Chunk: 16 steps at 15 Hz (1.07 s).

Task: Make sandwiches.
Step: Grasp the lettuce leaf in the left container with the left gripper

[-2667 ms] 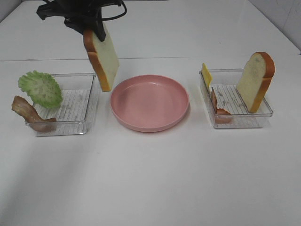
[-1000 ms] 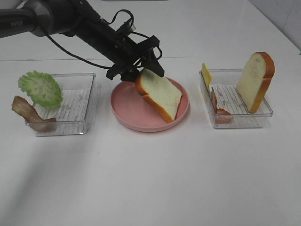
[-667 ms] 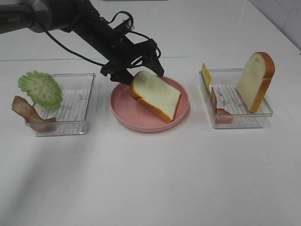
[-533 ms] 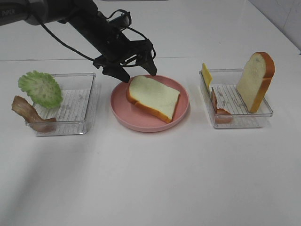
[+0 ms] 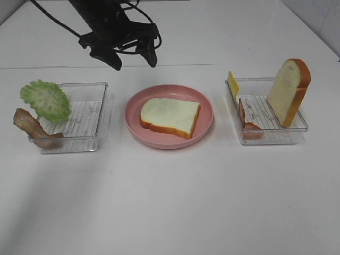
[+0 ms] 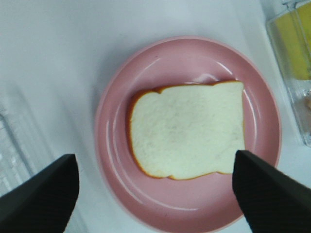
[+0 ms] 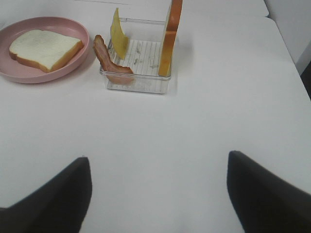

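A white bread slice [image 5: 170, 116] lies flat on the pink plate [image 5: 204, 130]; it also shows in the left wrist view [image 6: 187, 134] and the right wrist view [image 7: 44, 49]. My left gripper [image 5: 134, 60] is open and empty, raised above and behind the plate. A second bread slice [image 5: 289, 90], a cheese slice [image 5: 232, 83] and a bacon strip [image 5: 246, 120] stand in the right tray [image 5: 271, 139]. A lettuce leaf [image 5: 45, 100] and bacon [image 5: 33, 129] lean on the left tray [image 5: 85, 119]. My right gripper [image 7: 158, 189] is open, well short of the right tray [image 7: 138, 82].
The plate [image 6: 116, 136] stands between the two clear trays on the white table. In the right wrist view the plate [image 7: 73, 58] lies beside the tray holding cheese [image 7: 118, 34], bacon [image 7: 109, 60] and bread [image 7: 171, 36].
My left gripper lowered the bread slice onto the plate, let go of it, and rose back away. The slice now lies flat. The right side has not changed.
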Tool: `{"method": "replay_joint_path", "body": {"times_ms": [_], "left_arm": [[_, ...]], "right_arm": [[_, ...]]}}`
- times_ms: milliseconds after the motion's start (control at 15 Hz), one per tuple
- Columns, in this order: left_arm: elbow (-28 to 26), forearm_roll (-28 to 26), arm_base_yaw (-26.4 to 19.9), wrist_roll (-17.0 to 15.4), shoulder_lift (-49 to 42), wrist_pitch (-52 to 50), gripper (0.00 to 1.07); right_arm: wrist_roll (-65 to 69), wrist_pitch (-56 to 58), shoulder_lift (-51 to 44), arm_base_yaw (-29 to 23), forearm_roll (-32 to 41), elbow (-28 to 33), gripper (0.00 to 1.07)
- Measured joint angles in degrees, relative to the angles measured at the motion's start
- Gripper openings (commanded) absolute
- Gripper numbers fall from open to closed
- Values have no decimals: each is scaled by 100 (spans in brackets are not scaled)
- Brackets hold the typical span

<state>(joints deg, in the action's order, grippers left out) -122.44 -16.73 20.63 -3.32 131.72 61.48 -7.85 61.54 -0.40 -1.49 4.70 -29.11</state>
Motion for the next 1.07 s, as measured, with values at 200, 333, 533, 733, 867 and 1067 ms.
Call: {"method": "replay_joint_path", "body": {"times_ms": [200,333,533,733,867,1067], "left_arm": [[-6,676,-155,-642,-390,676,76],[-17,785,-544,-670,-596,773,75],[-17,819,-905,-676,-613,779,75],[-17,825,-1249,-642,-613,785,75],[-17,825,-1541,-607,-613,791,75],[52,842,-1931,-573,-613,796,75]], "right_arm": [[0,0,0,0,0,0,74],[0,0,0,0,0,0,74],[0,0,0,0,0,0,74],[0,0,0,0,0,0,74],[0,0,0,0,0,0,74],[0,0,0,0,0,0,74]]}}
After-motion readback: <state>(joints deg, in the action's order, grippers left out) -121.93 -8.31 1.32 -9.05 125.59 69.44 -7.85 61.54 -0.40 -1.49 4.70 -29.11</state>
